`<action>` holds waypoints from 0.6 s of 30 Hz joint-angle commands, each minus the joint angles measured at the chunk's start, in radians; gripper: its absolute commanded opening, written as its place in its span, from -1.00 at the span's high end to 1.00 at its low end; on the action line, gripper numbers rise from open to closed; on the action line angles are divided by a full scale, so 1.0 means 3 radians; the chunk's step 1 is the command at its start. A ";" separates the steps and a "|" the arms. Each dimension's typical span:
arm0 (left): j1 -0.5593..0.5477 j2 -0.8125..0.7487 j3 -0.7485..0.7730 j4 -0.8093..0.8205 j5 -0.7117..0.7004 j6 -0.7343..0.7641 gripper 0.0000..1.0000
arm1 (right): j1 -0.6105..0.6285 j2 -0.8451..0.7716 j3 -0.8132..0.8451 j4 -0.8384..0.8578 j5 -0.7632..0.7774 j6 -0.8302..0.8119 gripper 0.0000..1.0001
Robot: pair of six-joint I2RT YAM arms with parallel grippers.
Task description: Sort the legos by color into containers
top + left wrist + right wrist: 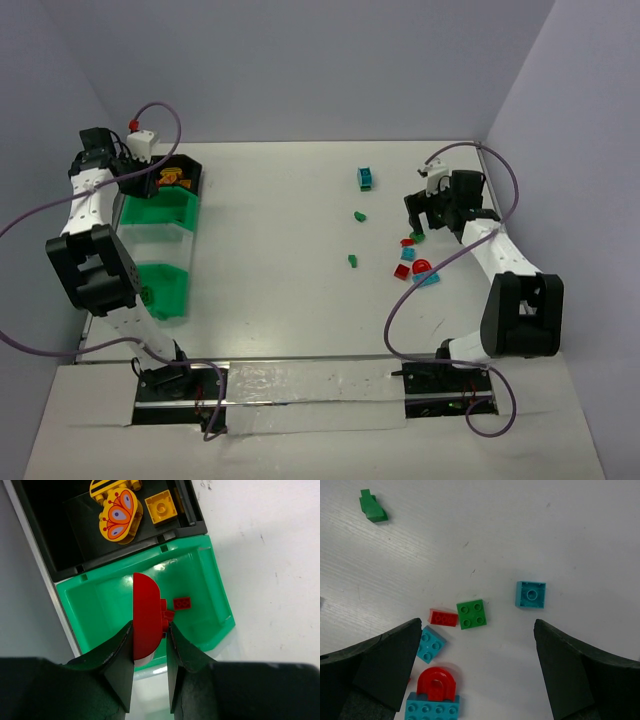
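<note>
Now L gripper (150,628) pinches red half-round plastic brick (146,607) over bright green plastic bin (100,605). R gripper (478,631), well right of bin: jaws wide.

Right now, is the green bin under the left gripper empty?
Not empty. A small red brick lies on the floor of the green bin, beside the red curved piece that the left gripper holds.

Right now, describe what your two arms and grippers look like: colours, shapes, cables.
The left arm and right arm have white links and bulky black joint housings. A thin purple cable loops off each. The left gripper and right gripper carry dark matte wedge-shaped fingers tapering toward the tips.
</note>
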 commanded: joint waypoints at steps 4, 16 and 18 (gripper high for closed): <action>-0.0031 0.0126 0.0299 -0.0166 -0.0198 0.0048 0.95 | -0.0062 0.0216 0.0330 -0.0164 -0.0163 -0.0134 -1.00; -0.0059 0.0192 0.0194 -0.0199 -0.0338 0.0129 0.86 | -0.0106 0.0593 0.0740 -0.0443 -0.0264 -0.0188 -1.00; -0.0064 0.0199 0.0183 -0.0177 -0.0345 0.0117 0.84 | -0.0111 0.0623 0.0770 -0.0448 -0.0277 -0.0191 -1.00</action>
